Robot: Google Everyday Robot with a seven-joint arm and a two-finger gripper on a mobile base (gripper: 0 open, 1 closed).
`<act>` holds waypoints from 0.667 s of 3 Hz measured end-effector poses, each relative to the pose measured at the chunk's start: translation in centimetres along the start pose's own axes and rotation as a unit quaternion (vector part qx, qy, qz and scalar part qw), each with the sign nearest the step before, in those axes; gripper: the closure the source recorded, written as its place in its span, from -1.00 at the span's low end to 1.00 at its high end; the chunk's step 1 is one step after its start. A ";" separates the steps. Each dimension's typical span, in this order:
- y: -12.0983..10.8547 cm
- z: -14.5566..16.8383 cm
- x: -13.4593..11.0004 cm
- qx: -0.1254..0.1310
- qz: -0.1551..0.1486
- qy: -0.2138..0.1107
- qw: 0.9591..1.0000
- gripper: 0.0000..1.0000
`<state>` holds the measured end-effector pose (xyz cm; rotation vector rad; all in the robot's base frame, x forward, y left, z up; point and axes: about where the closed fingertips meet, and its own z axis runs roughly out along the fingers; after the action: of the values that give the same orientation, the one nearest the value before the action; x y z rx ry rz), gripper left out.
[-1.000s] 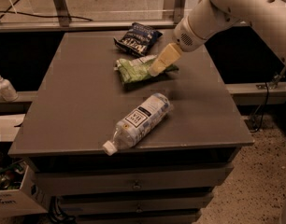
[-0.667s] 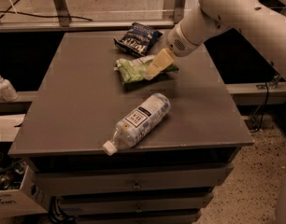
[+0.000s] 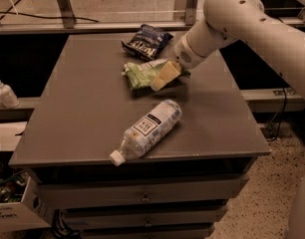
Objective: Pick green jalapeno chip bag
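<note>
The crinkled light-green jalapeno chip bag (image 3: 139,74) lay on the dark grey tabletop (image 3: 77,103), apparently not yet lifted. The tan two-finger gripper (image 3: 165,75) sat over its right end; whether it gripped, I could not tell.

- The worktop (image 3: 82,108) is dark, flat and rectangular.
- The green jalapeno chip bag (image 3: 140,73) lies mid-rear, with my hand (image 3: 167,74) at its right end.
- The dark blue chip bag (image 3: 145,41) lies just behind it, near the rear edge.
- The clear plastic bottle (image 3: 150,128) lies on its side towards the front, apart from both bags, with its cap near the front edge.
</note>
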<state>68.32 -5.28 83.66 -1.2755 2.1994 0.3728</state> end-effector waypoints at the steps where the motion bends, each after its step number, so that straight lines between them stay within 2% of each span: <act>1: 0.1 0.0 -0.2 -0.001 -0.001 -0.003 1.000 -0.15; 2: 0.1 -0.4 -0.6 -0.001 -0.003 -0.007 1.000 0.32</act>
<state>68.36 -5.03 84.29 -1.2766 2.1829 0.3804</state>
